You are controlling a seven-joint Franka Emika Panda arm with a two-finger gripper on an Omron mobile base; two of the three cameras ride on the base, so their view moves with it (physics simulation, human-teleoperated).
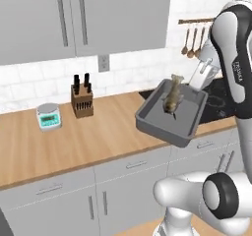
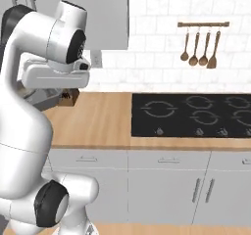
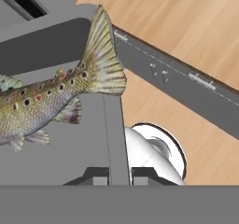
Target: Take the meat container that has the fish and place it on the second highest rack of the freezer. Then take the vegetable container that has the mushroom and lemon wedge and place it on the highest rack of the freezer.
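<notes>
While the hand [image 3: 112, 177] pinches the rim of the tray [image 1: 147, 116] between its two fingers, the tray hangs tilted in the air above the wooden surface [image 1: 88, 136]. The fish [image 1: 173, 97] lies inside the tray.

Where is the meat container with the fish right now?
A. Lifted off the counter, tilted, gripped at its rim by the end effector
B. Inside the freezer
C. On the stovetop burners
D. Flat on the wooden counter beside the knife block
A: the meat container hangs tilted above the counter edge, the fish in it, with the end effector shut on its rim.
</notes>
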